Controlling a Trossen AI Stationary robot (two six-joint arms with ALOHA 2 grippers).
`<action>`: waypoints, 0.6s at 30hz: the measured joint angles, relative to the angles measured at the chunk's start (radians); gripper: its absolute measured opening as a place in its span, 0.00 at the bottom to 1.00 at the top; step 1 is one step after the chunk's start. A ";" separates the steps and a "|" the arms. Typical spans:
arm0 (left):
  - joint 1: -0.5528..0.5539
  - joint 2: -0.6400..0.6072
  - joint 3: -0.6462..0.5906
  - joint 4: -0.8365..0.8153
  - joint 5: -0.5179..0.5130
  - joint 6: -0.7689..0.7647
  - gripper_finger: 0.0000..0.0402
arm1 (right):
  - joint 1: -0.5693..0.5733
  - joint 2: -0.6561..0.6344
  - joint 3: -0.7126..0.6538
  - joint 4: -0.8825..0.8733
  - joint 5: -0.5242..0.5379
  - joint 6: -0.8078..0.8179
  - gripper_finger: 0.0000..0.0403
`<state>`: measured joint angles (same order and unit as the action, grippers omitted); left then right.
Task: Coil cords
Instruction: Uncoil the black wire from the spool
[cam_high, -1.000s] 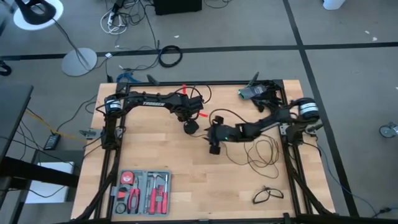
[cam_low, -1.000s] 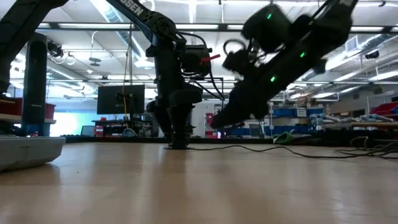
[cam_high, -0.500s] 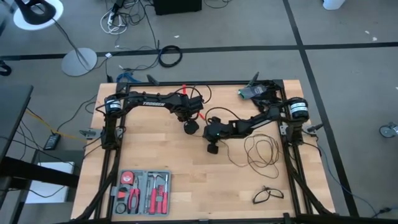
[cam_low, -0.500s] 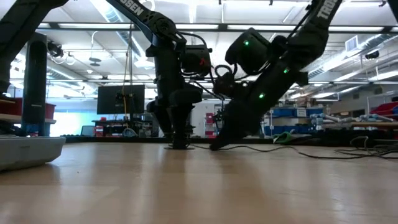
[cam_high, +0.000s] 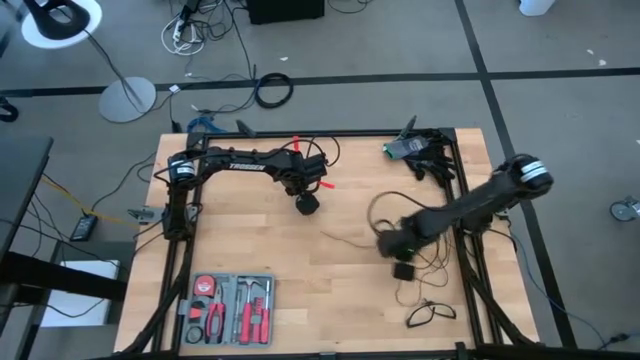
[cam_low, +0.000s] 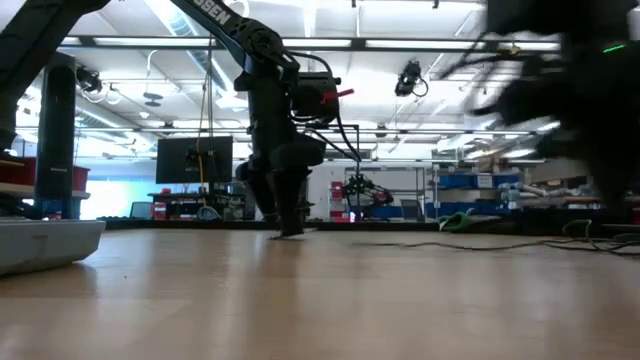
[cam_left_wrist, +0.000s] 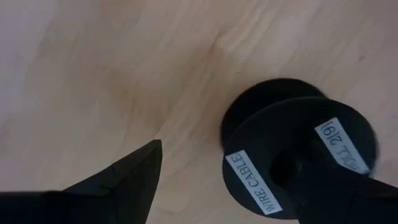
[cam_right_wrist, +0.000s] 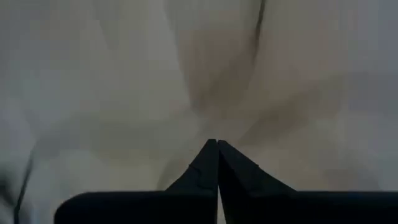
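Note:
The thin black cord lies in loose loops on the wood at the table's right, and a strand of it trails toward the middle. In the low view the cord lies flat on the table. A black spool labelled WIRE CABLE lies flat at the table's middle under my left gripper, which points down and is open. My right gripper hangs over the loops, pointing down. In the right wrist view my right gripper is shut, and blur hides whether cord is between the tips. My left gripper comes down from above, and one finger meets the spool's upper face by its centre hole. The other finger stands free over bare wood. The spool lies flat on the table. My right gripper's tips are together, and I cannot tell whether they touch the cord.
An open tool case lies at the near left. A pair of glasses lies at the near right, close to the right gripper. A small device sits at the far right corner. Black frame rails run along the table's edges.
My right gripper dipped to the table near the middle and shut there. It then swung fast toward the table's right and near edges, rising a little and turning to point straight down. The cord loops have shifted with it.

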<state>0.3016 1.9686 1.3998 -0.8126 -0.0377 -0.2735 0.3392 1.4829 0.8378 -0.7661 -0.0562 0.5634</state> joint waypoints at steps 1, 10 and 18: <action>0.000 0.000 0.000 -0.004 0.000 0.000 0.77 | 0.040 -0.022 -0.002 -0.079 -0.024 0.065 0.00; 0.000 0.001 0.000 -0.003 0.000 -0.015 0.77 | 0.307 -0.147 -0.001 -0.423 0.179 0.598 0.01; 0.000 0.001 0.000 -0.003 0.000 -0.016 0.77 | 0.251 -0.108 0.000 -0.051 0.711 0.326 0.10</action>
<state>0.3016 1.9697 1.3994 -0.8154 -0.0372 -0.2890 0.5905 1.3752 0.8375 -0.8171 0.6543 0.8892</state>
